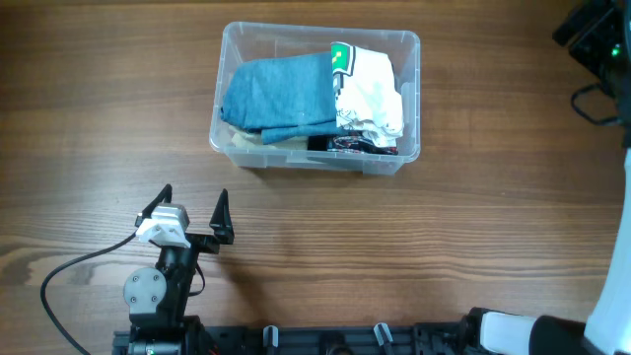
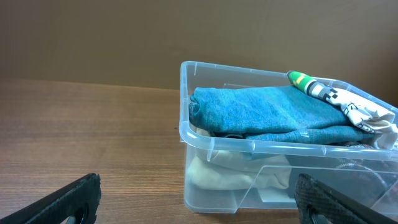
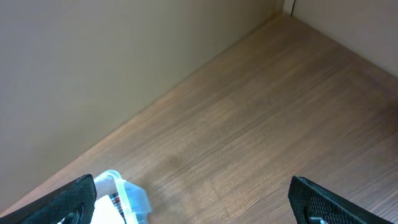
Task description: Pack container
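The clear rectangular plastic container [image 1: 296, 158] sits far-centre on the brown wooden table [image 1: 99, 108], already holding a folded blue cloth [image 1: 279, 96] and crumpled white garment [image 1: 372, 94], while the left gripper [image 1: 195, 193] and right gripper [image 3: 193, 202] gape empty, so packing looks nearly finished.

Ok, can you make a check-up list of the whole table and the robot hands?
Surface: wooden table, bare wood around the box.
Job's things: clear box holds a folded blue cloth and a white cloth over paler things.
Clutter: nothing seen.
Grippers: left gripper open, empty, in front of the box; right gripper open, empty, above the table.
Cables: black cable by the left arm.
Surroundings: plain wall.
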